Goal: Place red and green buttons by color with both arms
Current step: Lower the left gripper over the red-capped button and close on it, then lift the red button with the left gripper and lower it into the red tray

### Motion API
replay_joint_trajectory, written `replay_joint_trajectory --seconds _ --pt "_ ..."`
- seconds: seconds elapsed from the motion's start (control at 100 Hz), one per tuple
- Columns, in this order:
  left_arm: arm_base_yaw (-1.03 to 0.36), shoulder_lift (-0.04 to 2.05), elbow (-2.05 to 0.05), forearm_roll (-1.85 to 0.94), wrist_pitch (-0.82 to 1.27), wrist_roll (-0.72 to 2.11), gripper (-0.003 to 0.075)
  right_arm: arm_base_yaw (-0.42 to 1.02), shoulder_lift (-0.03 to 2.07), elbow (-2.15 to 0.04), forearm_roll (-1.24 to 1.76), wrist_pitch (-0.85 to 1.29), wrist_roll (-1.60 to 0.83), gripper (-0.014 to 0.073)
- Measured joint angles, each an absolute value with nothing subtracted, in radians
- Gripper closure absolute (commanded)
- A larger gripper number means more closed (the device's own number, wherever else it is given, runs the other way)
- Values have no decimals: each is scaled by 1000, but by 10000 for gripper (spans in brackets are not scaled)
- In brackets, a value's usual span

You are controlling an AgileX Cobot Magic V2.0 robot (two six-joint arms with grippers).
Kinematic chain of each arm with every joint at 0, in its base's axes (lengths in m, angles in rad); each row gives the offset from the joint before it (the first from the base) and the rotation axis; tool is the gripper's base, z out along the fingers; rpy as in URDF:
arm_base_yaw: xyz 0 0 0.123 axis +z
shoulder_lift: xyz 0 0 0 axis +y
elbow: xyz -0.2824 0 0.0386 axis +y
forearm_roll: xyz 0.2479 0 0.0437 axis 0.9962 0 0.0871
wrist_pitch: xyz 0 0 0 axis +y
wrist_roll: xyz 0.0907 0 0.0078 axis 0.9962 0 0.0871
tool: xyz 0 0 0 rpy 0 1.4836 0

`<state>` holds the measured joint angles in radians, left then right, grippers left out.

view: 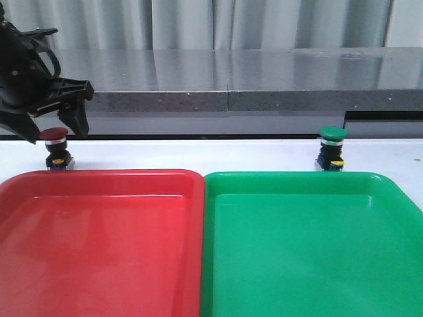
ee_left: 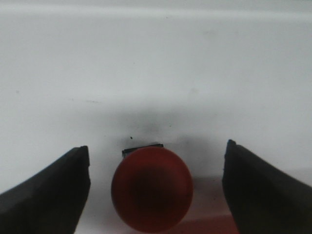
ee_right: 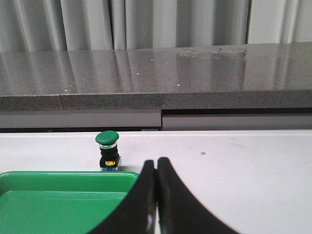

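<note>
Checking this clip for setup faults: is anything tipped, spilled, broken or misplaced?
Nothing stands out. The red button and green button stand upright on the table behind the red tray and green tray. The left gripper is open around the red button; the right gripper is shut.

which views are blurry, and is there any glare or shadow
Left wrist view: the red mushroom-cap button is soft and out of focus, with a faint shadow on the white table behind it. Front view: sharp, with pale sheen on the red plastic tray. Right wrist view: background sharp, closed right gripper blurred.
</note>
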<state>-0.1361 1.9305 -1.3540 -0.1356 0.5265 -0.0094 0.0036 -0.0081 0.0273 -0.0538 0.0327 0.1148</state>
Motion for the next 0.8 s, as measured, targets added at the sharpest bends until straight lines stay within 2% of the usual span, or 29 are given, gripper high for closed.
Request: replay_joint_trajectory --seconds 0.17,0.29,0.53,0.8 --pt "-136 1930 -1354 -136 525 -9 470 4 -8 27 -54 33 116 662" --pt "-136 1930 -1354 -136 525 -9 540 4 -8 27 -54 33 116 662" --pt "-136 1917 -1354 -136 532 -9 550 4 -8 27 -54 33 114 662" --pt "-136 1761 -1354 -153 613 -9 551 4 -8 27 -54 33 116 662"
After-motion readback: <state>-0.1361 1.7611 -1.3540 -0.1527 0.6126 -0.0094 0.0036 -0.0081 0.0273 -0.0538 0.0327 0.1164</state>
